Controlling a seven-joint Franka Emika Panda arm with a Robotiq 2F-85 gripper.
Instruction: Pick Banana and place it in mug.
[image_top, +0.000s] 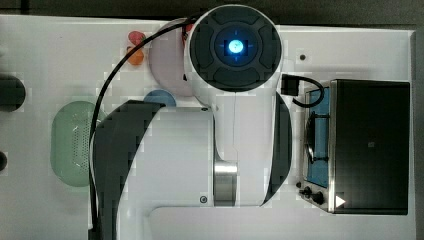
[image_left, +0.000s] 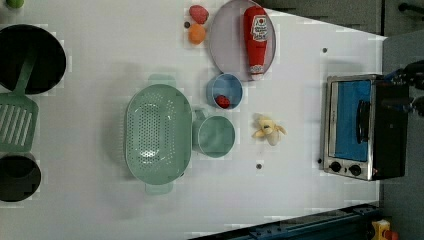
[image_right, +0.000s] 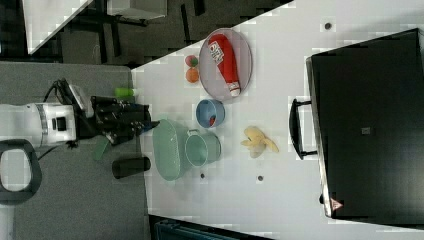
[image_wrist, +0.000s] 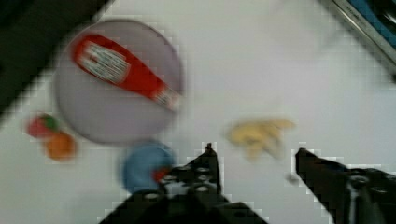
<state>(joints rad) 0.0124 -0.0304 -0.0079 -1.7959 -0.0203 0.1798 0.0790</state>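
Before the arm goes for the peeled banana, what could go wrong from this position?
1. The yellow peeled banana lies with its floppy peel flaps splayed, so the open gripper may pinch only a flap.
2. The pale mint-green mug sits close to the small blue bowl and against the green perforated colander; a slightly off release could land the banana in either one.

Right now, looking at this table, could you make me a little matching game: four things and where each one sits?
Things:
1. ketchup bottle
2. small red piece
3. banana
4. mug

Places:
A. on bare table, near the toaster oven
B. beside the green colander
C. lying on the plate
D. inside the blue bowl

Pairs: 1-C, 2-D, 3-A, 4-B
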